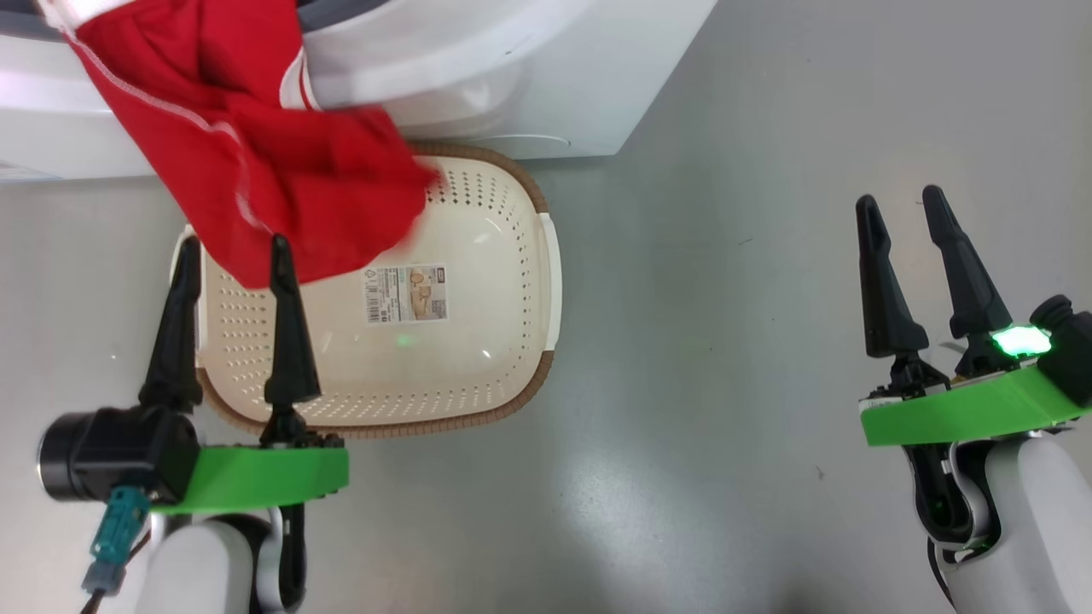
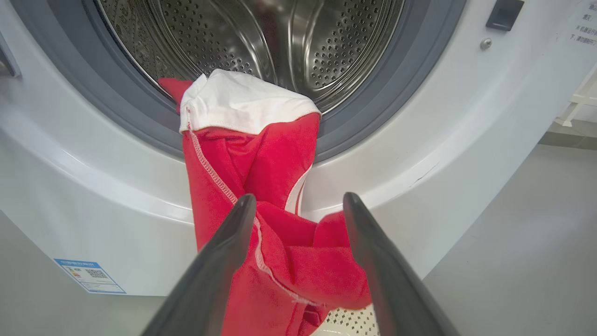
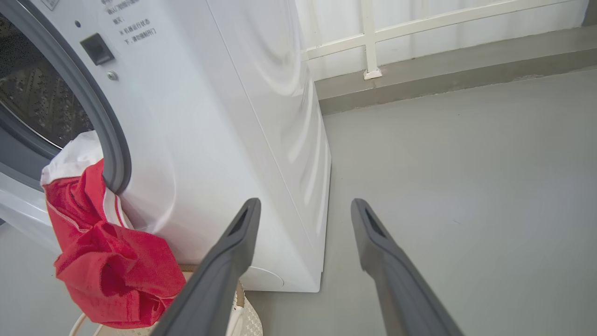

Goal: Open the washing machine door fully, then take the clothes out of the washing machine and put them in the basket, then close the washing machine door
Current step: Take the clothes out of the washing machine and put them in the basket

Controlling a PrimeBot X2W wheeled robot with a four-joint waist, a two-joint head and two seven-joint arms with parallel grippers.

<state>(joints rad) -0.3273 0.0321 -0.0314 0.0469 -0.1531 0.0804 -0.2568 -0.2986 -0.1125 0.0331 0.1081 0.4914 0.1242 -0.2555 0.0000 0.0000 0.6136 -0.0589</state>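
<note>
The red and white clothes (image 1: 256, 162) hang out of the washing machine (image 1: 529, 77) over the grey rubber ring, their lower end dangling above the far left part of the cream basket (image 1: 478, 358). In the left wrist view the clothes (image 2: 261, 186) drape from the steel drum (image 2: 252, 42) down past my fingers. My left gripper (image 1: 232, 247) is open over the basket's left side, its tips at the lower edge of the fabric and not closed on it. Well to the right above bare floor, my right gripper (image 1: 900, 200) is open and holds nothing. The washing machine door is out of view.
Grey floor (image 1: 725, 298) spreads to the right of the basket and the machine. A white railing (image 3: 373, 42) and a low ledge run along the wall behind the machine. A blue label (image 2: 88, 275) sits low on the machine's front.
</note>
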